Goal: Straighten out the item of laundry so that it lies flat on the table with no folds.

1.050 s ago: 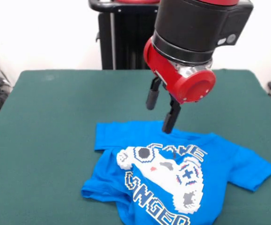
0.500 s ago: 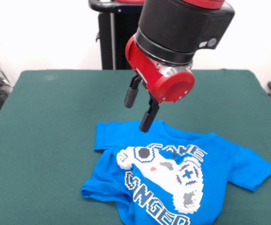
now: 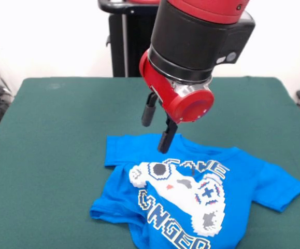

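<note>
Fingers (image 3: 148, 111) hang spread apart with nothing between them, one tip farther back over bare green felt, the other (image 3: 166, 139) lower and nearer, its end just over the top edge of the blue T-shirt (image 3: 227, 194). Whether that nearer tip touches the cloth cannot be told from this view. The wrist is tilted, so the two tips sit at different heights, which looks like a set-up for straddling the shirt's far edge, probably the collar, and pinching it.

Below and nearer than the fingers, the T-shirt lies on the bench (image 3: 51, 155) print side up, its controller print and white lettering showing. It is not flat: though to the left of the fingers the sleeve lies about flat, ending in a squared cuff, farther down on that side the hem is bunched and turned under. On the other side the sleeve spreads out fairly cleanly.

Judging from this, the straightening is barely begun; a grip at the top edge would let the arm drag the cloth back to pull those folds open.
</note>
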Action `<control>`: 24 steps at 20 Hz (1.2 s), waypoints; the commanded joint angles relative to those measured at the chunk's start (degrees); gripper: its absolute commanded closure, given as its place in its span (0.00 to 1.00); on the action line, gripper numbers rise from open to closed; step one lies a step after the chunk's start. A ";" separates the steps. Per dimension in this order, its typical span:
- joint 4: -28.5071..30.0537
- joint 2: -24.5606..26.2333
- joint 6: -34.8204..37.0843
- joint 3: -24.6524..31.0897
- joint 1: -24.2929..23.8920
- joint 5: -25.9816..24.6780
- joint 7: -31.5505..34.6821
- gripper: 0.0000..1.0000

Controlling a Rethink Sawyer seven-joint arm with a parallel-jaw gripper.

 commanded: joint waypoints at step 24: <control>18.53 8.41 -9.10 14.69 -5.30 -3.35 -27.94 0.00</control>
